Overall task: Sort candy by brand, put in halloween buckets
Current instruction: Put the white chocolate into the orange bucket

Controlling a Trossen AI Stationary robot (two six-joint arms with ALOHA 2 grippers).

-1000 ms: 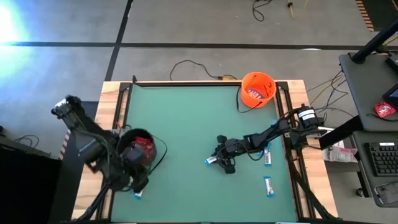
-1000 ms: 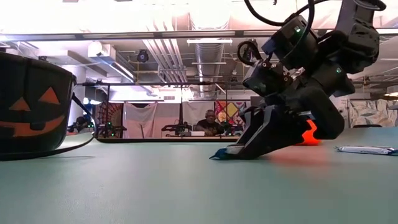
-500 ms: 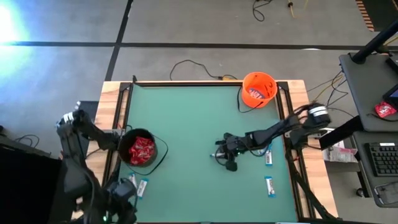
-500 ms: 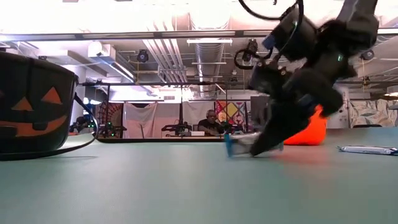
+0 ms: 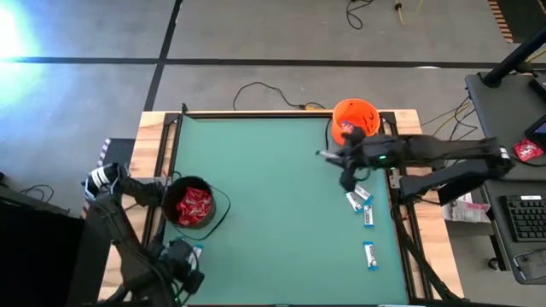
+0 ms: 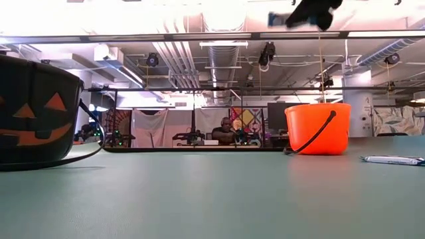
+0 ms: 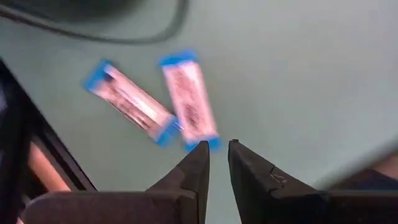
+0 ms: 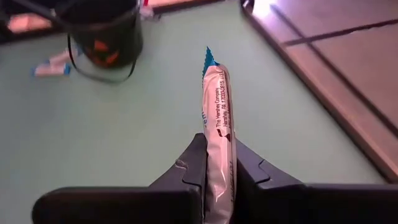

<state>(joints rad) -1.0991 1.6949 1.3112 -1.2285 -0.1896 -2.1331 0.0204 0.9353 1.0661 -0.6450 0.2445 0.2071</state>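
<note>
Candy bar [image 8: 217,118], white with blue ends, is pinched in the right end effector [image 5: 328,154] raised beside the orange bucket [image 5: 355,118] at two o'clock on the counter [image 5: 264,196], likely for dropping in, while the left end effector [image 7: 217,155], fingers barely parted, hovers over two bars [image 7: 186,102] at seven o'clock near the black bucket [image 5: 193,205].

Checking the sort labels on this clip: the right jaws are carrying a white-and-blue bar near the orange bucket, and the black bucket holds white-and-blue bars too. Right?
Not quite. The high view shows the black jack-o'-lantern bucket holding shiny red packets, not white-and-blue bars. The rest stands: the right gripper is shut on a slim white-and-blue wrapped bar, near the round orange plastic bucket.
</note>
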